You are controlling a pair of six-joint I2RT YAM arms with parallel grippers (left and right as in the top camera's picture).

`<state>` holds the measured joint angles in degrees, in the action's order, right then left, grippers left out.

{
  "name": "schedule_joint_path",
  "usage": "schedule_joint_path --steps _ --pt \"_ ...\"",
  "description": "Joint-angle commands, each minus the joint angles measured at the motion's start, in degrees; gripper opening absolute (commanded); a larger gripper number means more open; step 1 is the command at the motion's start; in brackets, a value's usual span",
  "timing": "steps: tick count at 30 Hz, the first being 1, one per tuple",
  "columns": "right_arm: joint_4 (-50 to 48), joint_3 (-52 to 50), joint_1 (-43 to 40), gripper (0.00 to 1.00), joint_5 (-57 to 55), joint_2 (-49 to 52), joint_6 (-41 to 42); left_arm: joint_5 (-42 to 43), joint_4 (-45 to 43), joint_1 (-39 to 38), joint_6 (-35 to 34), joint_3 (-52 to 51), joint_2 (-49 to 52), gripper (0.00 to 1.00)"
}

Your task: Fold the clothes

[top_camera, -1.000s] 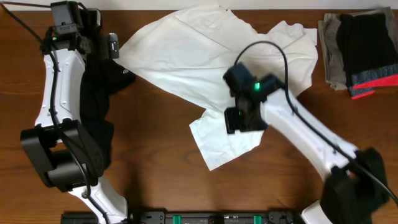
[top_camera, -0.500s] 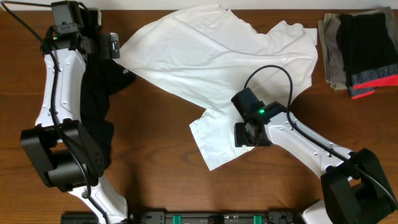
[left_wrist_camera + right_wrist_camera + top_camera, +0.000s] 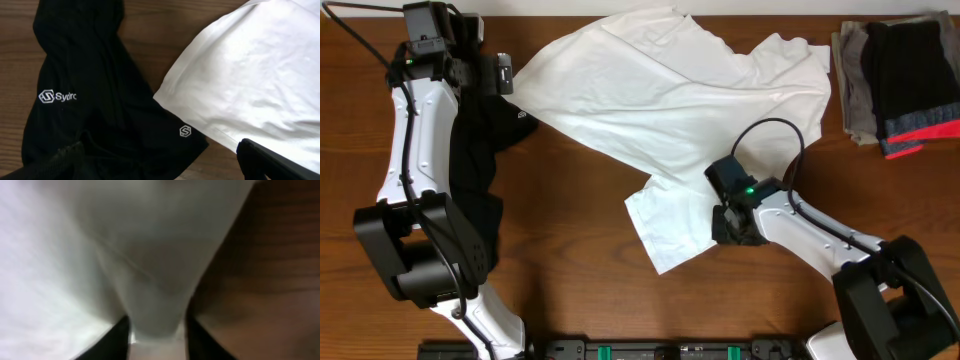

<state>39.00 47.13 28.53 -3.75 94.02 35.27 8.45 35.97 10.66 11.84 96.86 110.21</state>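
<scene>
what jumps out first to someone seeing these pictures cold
The big crumpled white T-shirt sprawled across the top middle of the wooden table. Next, the right gripper down on the shirt's lower flap, cloth between its fingers, and the black garment lying under the left arm, with a folded stack at top right.

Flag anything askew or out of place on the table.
White T-shirt lies crumpled and skewed, one flap trailing toward the front edge. Black garment sprawls bunched under the left arm, meeting the shirt's edge.
</scene>
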Motion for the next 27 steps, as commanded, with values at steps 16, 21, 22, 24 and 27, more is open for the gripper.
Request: schedule_joint_path --steps 16,21,22,24,27 --pt "-1.9 -1.9 -4.3 0.01 -1.2 0.1 4.1 -0.1 0.8 -0.2 -0.3 0.1 1.0 0.98" --pt "5.3 -1.9 -11.0 0.01 -1.5 -1.8 4.3 -0.1 1.5 -0.3 -0.3 0.1 1.0 0.98" --pt "6.4 -1.9 -13.0 0.01 -1.6 -2.5 3.6 -0.1 1.7 -0.3 -0.3 0.0 1.0 0.98" --pt "7.1 -1.9 -17.1 0.01 -1.6 -3.9 0.4 -0.1 2.0 -0.5 -0.3 0.0 1.0 0.98" --pt "6.4 -1.7 -23.1 0.01 -0.4 -5.1 -6.8 -0.1 2.8 -1.1 -0.3 0.0 1.0 0.98"
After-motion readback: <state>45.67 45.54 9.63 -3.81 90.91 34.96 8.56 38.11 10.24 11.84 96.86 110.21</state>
